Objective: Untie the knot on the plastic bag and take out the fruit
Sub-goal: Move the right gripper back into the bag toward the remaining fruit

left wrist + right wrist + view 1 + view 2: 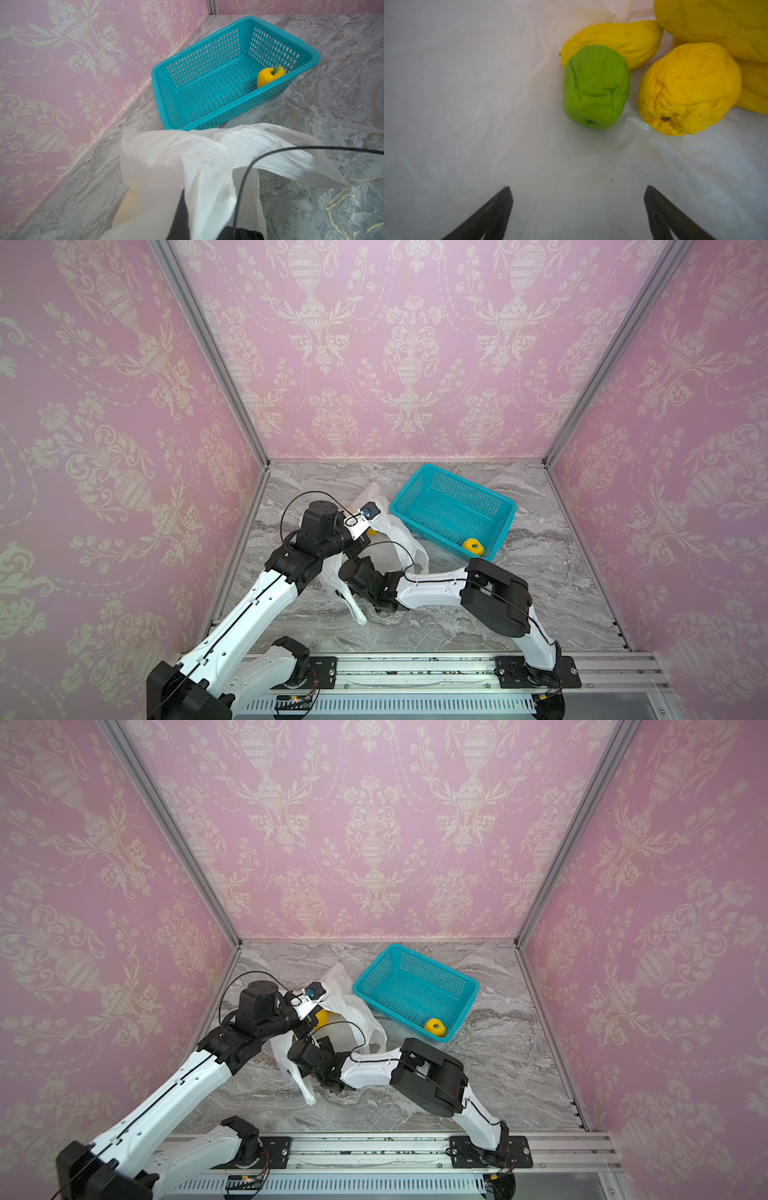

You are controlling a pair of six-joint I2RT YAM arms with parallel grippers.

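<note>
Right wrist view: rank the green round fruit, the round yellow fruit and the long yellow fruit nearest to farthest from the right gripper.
1. Green round fruit, straight ahead of the open right gripper.
2. Round yellow fruit, beside it, off-centre.
3. Long yellow fruit, behind the green one.

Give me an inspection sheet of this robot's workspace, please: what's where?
surface: grey marble-look table.
job's things: white plastic bag untied and open; green fruit and yellow fruits inside; one yellow fruit in the teal basket.
clutter: nothing seen.
claws: left claw shut on the bag's edge; right claw open, empty, inside the bag.
cables: black cable loops at each wrist, one arcing over the bag.
surroundings: pink patterned walls; metal rail in front.
</note>
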